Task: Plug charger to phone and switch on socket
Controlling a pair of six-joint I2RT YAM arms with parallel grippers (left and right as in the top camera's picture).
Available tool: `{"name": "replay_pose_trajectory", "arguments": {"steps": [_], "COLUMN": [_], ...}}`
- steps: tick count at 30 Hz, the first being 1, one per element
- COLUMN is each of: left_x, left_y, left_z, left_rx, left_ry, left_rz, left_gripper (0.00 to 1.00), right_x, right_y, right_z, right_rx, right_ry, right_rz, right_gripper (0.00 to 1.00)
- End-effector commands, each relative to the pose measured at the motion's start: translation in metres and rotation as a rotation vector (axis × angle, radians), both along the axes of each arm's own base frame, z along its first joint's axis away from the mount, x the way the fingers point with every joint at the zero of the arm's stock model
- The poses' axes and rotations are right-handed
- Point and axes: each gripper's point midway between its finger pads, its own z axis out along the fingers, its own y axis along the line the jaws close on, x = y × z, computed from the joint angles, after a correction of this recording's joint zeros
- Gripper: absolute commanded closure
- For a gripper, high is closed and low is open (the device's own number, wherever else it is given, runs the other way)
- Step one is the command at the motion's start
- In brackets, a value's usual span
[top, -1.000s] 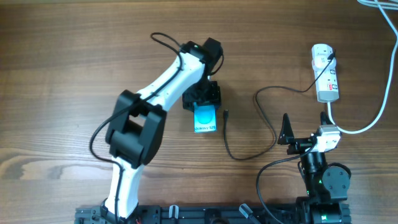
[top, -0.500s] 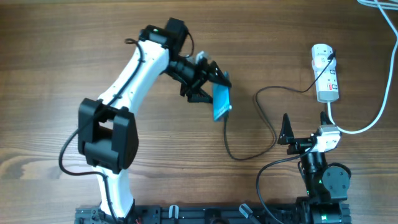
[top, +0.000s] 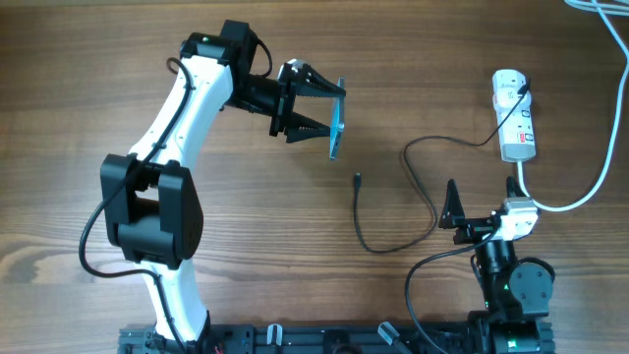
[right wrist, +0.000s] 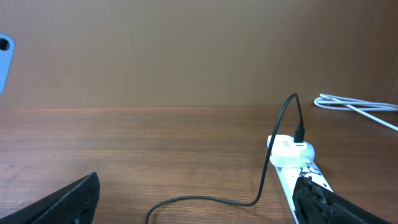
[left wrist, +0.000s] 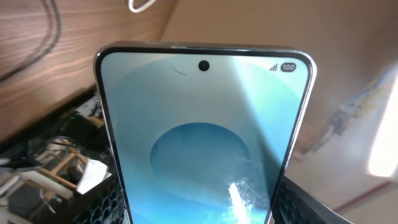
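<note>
Your left gripper clamps the phone on edge, lifted. Turn its port toward the charger plug; your right gripper, spread wide and empty, must fetch it.

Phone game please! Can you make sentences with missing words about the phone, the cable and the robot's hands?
1. The left gripper holds the phone up above the ____.
2. The phone's top corner shows the number ____.
3. The charger has one end in the white ____.
4. The right gripper is empty and ____.
Missing words: table; 100; socket; open.
</note>
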Motion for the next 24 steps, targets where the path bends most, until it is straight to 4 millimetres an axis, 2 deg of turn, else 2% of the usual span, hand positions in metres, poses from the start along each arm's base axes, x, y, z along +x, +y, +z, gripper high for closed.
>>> {"name": "replay_pose_trajectory", "arguments": {"steps": [1, 9, 18, 24], "left_x": [-0.001, 0.000, 0.010, 0.011], "left_y": [0.002, 0.003, 0.018, 0.020], "left_z": [0.042, 0.042, 0.042, 0.042], "left_rx": [-0.147, -0.147, -0.146, -0.146], "left_ry": [-0.047, -0.047, -0.050, -0.051], "left_rz": [0.006, 0.010, 0.051, 0.058], "left_gripper": [0.32, 0.32, 0.32, 0.32], "right_x": [0.000, 0.000, 0.000, 0.000], "right_y": [0.000, 0.000, 0.000, 0.000], "right_z": [0.002, 0.002, 0.002, 0.002], "right_rx": [-0.012, -0.012, -0.012, -0.012], "right_ry": [-0.012, -0.012, -0.012, -0.012], "right_rz": [0.000, 0.000, 0.000, 0.000], "right_gripper": [0.00, 0.00, 0.00, 0.00]}}
